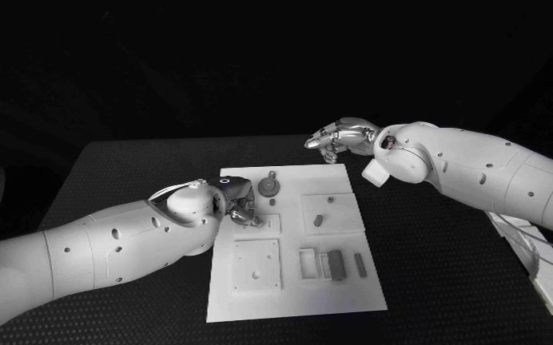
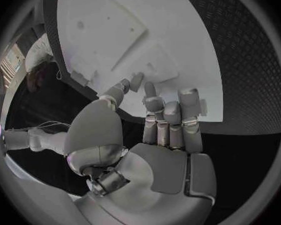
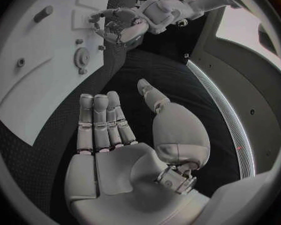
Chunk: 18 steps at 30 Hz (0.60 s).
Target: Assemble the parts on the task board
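- Your white rectangular task board (image 1: 294, 237) lies flat in the middle of the black table (image 1: 438, 241).
- Your left hand (image 1: 234, 200) sits over the board's left edge, near a small raised white block (image 1: 270, 223). In the left wrist view its fingers (image 2: 172, 116) reach side by side over the board and the thumb stands apart; a small grey block is between them.
- Your right hand (image 1: 338, 136) hovers just beyond the board's far right corner, above the table, palm bare, fingers (image 3: 100, 120) straight and close together, thumb apart.
- A small grey gear-shaped part (image 1: 270, 188) lies on the board's far end, just beside the left hand.
- A grey bar-shaped part (image 1: 336, 264) rests near the board's near right side.
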{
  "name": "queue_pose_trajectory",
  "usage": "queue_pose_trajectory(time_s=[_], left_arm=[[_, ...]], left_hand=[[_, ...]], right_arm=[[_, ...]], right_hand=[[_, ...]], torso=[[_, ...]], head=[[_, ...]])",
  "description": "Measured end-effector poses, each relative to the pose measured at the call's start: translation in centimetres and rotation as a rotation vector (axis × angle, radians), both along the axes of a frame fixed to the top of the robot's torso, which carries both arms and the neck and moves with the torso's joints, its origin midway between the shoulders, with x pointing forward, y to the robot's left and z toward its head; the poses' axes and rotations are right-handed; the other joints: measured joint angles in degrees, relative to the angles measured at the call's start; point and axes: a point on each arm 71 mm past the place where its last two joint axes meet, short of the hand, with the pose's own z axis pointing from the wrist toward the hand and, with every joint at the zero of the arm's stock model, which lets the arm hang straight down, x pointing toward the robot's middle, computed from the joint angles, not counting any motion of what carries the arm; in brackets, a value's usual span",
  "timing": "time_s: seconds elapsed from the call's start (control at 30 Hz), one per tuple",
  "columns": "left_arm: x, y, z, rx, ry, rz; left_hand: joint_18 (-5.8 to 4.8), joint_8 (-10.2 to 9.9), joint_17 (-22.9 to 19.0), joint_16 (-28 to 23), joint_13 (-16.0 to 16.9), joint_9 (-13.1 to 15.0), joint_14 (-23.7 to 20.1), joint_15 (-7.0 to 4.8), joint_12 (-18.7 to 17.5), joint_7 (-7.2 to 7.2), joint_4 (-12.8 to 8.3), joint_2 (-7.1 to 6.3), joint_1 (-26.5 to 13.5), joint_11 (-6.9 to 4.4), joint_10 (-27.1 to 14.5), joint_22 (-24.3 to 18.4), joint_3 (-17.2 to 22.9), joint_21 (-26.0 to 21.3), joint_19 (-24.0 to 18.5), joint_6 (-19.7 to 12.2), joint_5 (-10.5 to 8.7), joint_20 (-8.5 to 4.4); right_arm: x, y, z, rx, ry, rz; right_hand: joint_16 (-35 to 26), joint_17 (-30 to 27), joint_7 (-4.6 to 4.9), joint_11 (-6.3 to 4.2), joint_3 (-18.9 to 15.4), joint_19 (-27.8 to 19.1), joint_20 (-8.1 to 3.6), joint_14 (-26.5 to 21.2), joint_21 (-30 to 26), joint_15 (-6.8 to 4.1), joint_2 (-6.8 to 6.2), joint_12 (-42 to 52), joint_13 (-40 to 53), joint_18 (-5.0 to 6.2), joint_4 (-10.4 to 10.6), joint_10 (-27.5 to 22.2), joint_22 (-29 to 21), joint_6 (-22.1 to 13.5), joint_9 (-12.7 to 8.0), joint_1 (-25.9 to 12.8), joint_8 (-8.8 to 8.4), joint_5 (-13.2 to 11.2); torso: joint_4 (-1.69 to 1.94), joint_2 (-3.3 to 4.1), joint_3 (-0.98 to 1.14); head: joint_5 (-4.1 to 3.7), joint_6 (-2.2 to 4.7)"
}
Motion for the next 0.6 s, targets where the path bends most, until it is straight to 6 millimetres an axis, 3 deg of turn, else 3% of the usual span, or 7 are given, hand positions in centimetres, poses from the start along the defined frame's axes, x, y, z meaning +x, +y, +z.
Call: queue_pose_trajectory(time_s=[0.6], left_arm=[[0.9, -0.5, 1.1, 0.054, 0.077, -0.02]], left_hand=[[0.05, 0.0, 0.1, 0.0, 0.0, -0.2, -0.9, 0.15, 0.0, 0.25, 3.4, 0.24, -3.6, 0.5, -0.7, 0.0, -2.6, -0.2, -1.1, -0.8, -0.99, 0.29]], right_arm=[[0.1, 0.2, 0.0, 0.0, 0.001, 0.002]], right_hand=[[0.0, 0.0, -0.1, 0.0, 0.0, 0.0, 0.0, 0.0, 0.0, 0.0, 0.0, 0.2, 0.0, 0.0, 0.0, 0.0, 0.0, 0.1, 0.0, 0.0, 0.0, 0.0]], torso=[[0.07, 0.02, -0.03]], head=[[-0.31, 0.07]])
